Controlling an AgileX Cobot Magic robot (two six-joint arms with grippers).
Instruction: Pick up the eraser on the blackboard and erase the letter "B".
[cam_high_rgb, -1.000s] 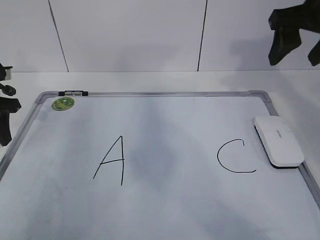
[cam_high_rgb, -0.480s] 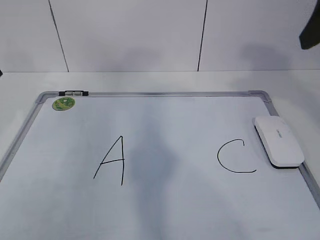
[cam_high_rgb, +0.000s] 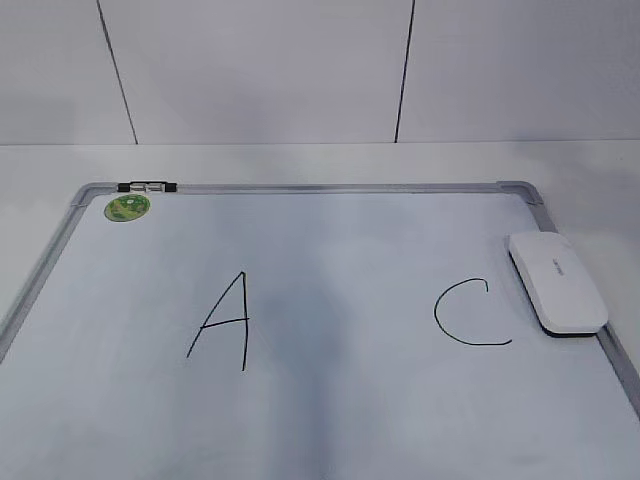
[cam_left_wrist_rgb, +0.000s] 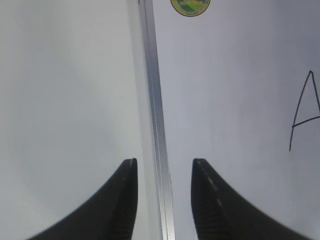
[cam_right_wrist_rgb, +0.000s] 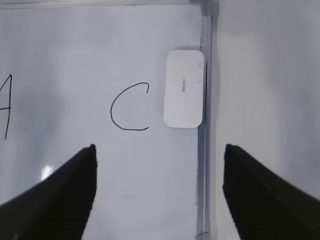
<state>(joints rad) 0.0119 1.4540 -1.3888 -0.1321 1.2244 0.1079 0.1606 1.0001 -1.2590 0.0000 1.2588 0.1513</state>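
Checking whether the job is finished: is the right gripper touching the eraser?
Apart. The right wrist view shows the open right gripper hanging above the board, the eraser lying clear beyond its fingertips beside the C.

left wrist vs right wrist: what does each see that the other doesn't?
Left wrist only: the round green sticker, the board's left frame rail and the left gripper, jaws apart with nothing between them. Right wrist only: the white eraser lying against the right frame rail, the letter C and the open right gripper. Both: the whiteboard and the letter A.
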